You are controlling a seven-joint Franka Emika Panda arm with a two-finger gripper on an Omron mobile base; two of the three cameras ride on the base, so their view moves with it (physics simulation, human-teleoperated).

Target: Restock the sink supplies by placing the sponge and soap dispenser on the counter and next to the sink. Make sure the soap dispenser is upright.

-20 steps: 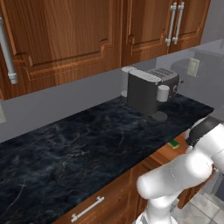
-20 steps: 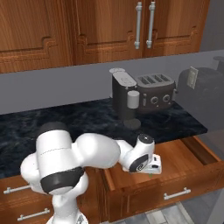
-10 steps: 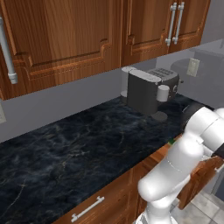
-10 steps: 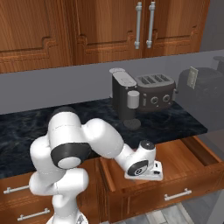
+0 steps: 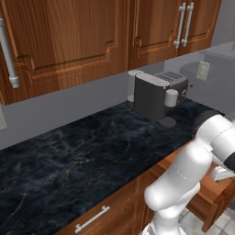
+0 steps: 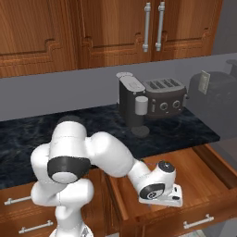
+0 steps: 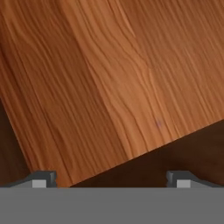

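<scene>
The black marble-like counter (image 5: 92, 151) (image 6: 185, 129) runs across the base views over brown wood cabinets. My gripper (image 7: 111, 177) hangs low inside an open wooden drawer (image 6: 203, 166) under the counter's right end, and the hand (image 6: 162, 193) points down at the drawer floor. Its two fingertips (image 7: 43, 178) stand wide apart with nothing between them, so it is open. Bare wood grain of the drawer floor (image 7: 113, 78) lies close below it. The sponge, the soap dispenser and the sink are out of view.
A dark coffee machine (image 5: 149, 96) (image 6: 132, 99) and a toaster (image 6: 165, 95) stand at the counter's back right. Brown wall cabinets (image 5: 92, 36) hang above. The drawer's side walls (image 6: 217, 159) and its front (image 6: 185, 222) with a silver handle hem in the hand.
The arm has swung further over the counter edge, and the hand has sunk lower into the open drawer, toward its front.
</scene>
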